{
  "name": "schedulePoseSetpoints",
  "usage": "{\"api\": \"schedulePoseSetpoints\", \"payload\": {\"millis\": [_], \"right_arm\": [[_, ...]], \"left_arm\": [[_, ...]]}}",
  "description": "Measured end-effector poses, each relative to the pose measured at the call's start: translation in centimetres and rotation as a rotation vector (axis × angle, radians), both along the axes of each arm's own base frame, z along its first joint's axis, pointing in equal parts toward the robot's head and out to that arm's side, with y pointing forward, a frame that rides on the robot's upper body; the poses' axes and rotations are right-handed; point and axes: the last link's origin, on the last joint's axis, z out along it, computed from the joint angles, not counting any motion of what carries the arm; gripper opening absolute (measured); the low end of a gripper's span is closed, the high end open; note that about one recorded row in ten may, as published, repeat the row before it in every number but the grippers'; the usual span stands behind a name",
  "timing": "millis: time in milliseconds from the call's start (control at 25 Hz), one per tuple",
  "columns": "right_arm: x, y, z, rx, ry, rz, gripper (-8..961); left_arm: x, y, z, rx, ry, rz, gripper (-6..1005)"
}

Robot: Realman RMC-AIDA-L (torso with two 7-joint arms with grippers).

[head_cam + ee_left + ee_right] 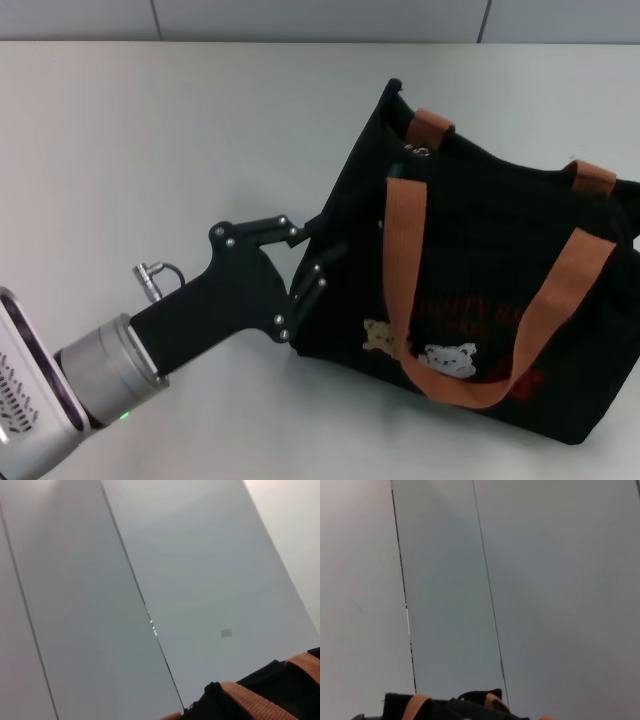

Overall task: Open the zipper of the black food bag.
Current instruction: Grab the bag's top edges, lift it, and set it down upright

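Note:
The black food bag [470, 270] stands on the white table, right of centre in the head view, with bear patches and red lettering on its front. Its orange-brown handles [405, 250] droop over the front and rise at the top edge. A small silver pull of the zipper [418, 152] shows at the bag's top left corner, beside a handle base. My left gripper [322, 248] reaches in from the lower left and sits against the bag's left end. My right gripper is out of view. Both wrist views catch only a strip of the bag [265, 692] [455, 706].
The white tabletop [150, 130] spreads to the left of and behind the bag. A grey panelled wall [320, 18] runs along the far edge. A small metal ring fitting [158, 275] sticks up from my left arm's wrist.

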Motion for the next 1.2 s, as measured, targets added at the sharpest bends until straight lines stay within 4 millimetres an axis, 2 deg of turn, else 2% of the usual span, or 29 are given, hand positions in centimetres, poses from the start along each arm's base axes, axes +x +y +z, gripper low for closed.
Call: {"api": "schedulePoseSetpoints", "payload": {"millis": [200,320,400,600,760,1200], "right_arm": [[0.0,0.2,-0.3,-0.012,-0.017,0.004,827],[0.0,0.6,-0.7,-0.028,-0.030,-0.006,827],[-0.3,1.1,-1.3,-0.056,-0.036,0.009,827],[-2.3,2.3,-3.9,-0.258,-0.077,0.128,827],[-3.7,4.1,-6.1,-0.418,-0.128,0.164,827],[-9.0,9.8,-12.6,-0.585,-0.255,0.224,826]], "left_arm": [[0.4,0.5,0.1,0.087,0.056,-0.076,197],[0.6,0.2,0.3,0.172,0.087,-0.135,191],[0.8,-0.2,0.8,0.289,0.119,-0.213,187],[0.9,0.1,2.0,0.360,0.114,-0.276,187],[1.2,0.4,2.9,0.395,0.102,-0.327,187],[2.2,0.5,4.0,0.462,0.058,-0.420,188]]}}
